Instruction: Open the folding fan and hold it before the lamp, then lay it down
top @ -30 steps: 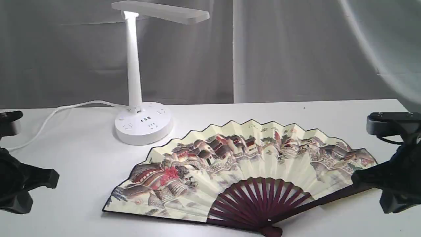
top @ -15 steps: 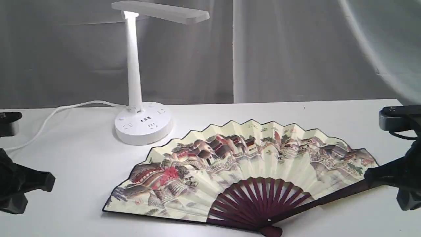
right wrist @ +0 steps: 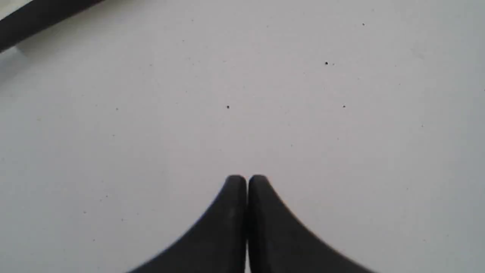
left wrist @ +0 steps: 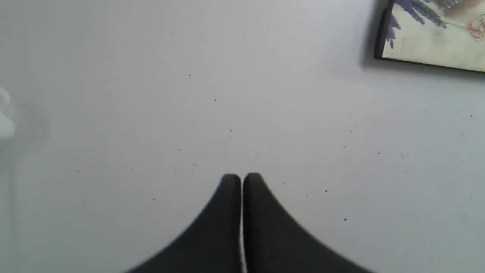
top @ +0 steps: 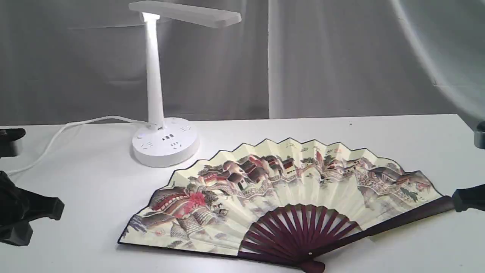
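Two grippers flank the white table (top: 94,182), and we see each with its fingers pressed together tip to tip over bare tabletop: the left gripper (left wrist: 241,177) and the right gripper (right wrist: 247,178). The folding fan (top: 280,197) lies fully spread and flat, pivot toward the near edge, scalloped arc toward the lamp (top: 153,76). The lamp stands behind the fan's left half, its round base near the paper edge but apart from it. The fan's left corner is well apart from the left fingertips. Its right end reaches just beside the right gripper, though the right wrist view shows bare table between them. We find open tabletop left of the fan, crossed at the back by the white cord (top: 57,134), and more behind the fan's right half
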Tool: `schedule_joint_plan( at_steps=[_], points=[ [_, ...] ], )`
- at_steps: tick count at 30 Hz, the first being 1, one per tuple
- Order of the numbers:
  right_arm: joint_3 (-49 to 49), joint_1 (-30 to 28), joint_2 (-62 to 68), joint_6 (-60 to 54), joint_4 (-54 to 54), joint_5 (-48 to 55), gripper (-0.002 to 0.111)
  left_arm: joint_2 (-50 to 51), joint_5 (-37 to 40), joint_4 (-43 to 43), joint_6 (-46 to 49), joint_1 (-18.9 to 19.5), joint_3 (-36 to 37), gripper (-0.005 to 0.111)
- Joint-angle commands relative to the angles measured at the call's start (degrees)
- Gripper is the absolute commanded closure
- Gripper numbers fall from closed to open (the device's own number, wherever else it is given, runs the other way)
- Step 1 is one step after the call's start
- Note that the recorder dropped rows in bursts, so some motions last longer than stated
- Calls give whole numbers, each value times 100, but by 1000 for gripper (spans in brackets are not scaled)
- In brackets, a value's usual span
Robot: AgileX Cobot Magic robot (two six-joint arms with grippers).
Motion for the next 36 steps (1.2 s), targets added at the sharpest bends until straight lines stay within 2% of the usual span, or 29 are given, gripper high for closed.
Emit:
schedule_joint_plan(
  at_steps=[1, 4, 14, 20, 28, 36],
  points=[
    [3, 202, -76, -116, -11, -43, 108, -47, -66, -18, -12, 9, -74, 107],
    [3, 399, -76, -80, -106, -71, 108, -47, -69, 72, -22, 9, -74, 107],
    [3, 422, -76, -55, -119, -13, 108, -47, 109, 352, -84, 9, -74, 107],
    [38, 422, -280, -55, -161, 31, 108, -164, 207, 167, -32, 245, -74, 107],
    [38, 422, -1168, -76, -161, 62, 108, -1068, 300, 206, -32, 235, -74, 107],
    [38, 435, -2681, -77, -161, 112, 108, -2678, 289, 206, -32, 235, -74, 107]
  ],
)
